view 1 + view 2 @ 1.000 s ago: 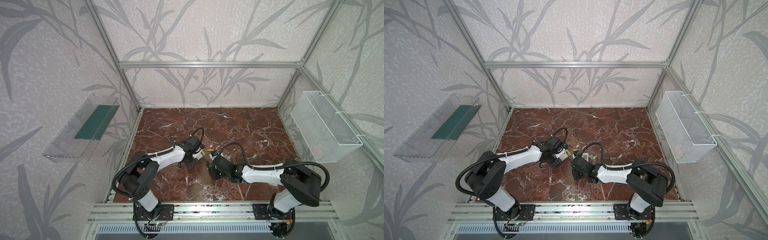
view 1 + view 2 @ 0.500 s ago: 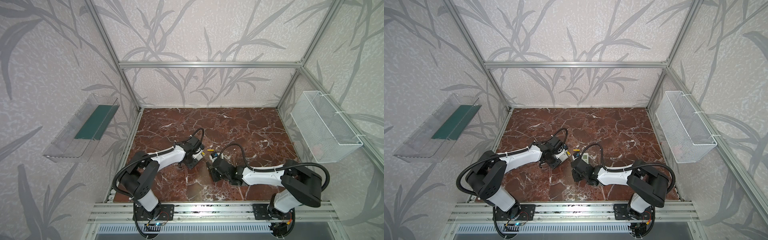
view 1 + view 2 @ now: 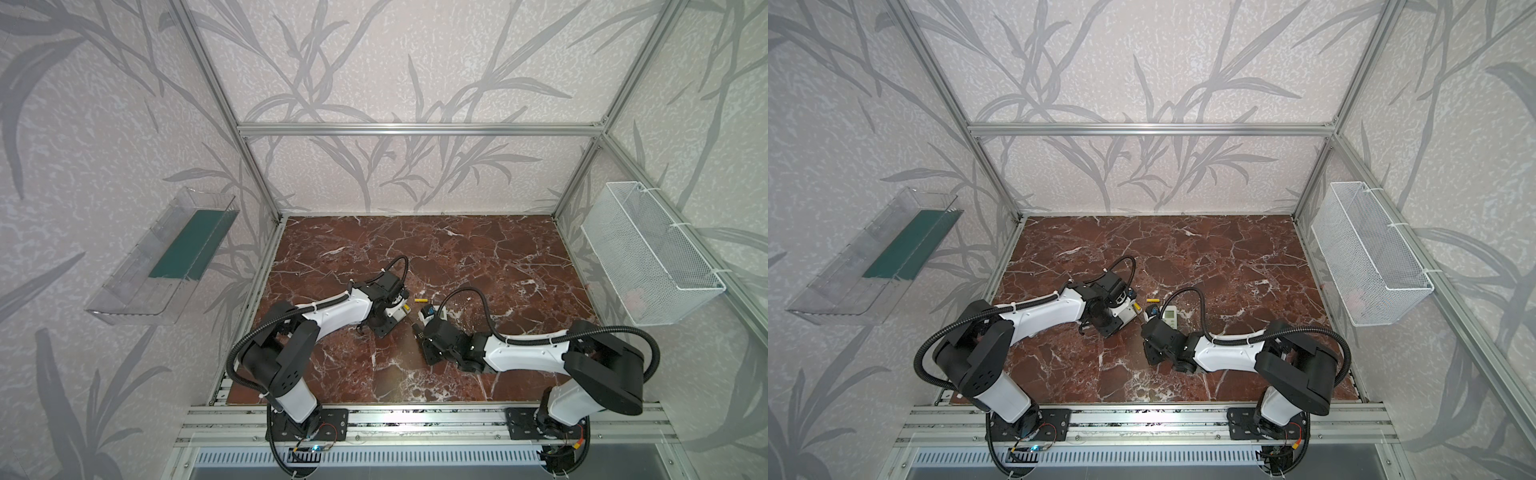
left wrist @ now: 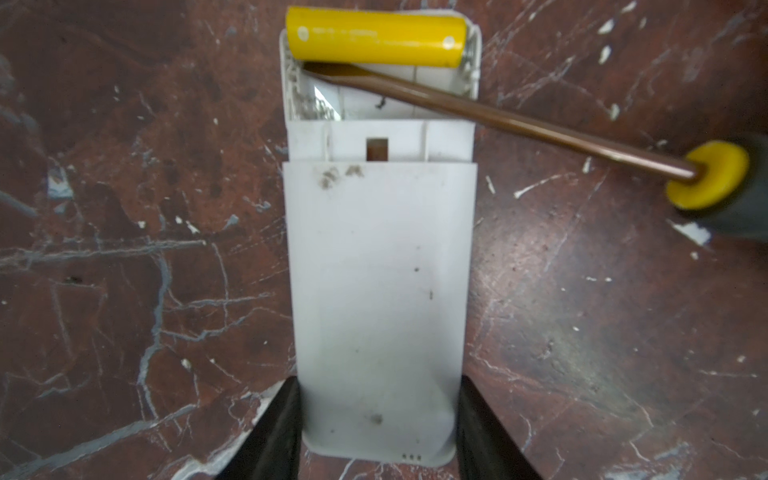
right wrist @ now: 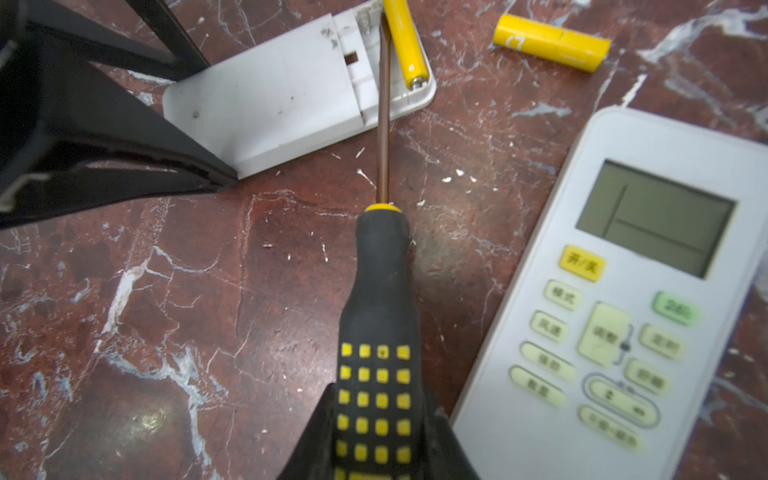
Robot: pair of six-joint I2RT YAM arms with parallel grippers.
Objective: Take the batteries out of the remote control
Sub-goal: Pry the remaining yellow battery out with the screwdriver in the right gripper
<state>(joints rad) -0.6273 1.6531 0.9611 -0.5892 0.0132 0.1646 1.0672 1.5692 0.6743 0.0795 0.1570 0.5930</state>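
Hardly anything had shifted since the earlier frames: the left hand (image 4: 377,407) clamped the white remote (image 4: 380,270) near the table's (image 3: 457,249) middle, the right hand (image 5: 380,440) gripped the screwdriver (image 5: 380,291) whose blade lay beside the seated battery (image 4: 376,35), likely light, stiff, slick, best pinched mid-barrel.

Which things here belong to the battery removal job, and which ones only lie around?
In the job: open remote, battery inside it, loose battery, screwdriver.
Lying about: face-up remote, wire basket, clear tray.
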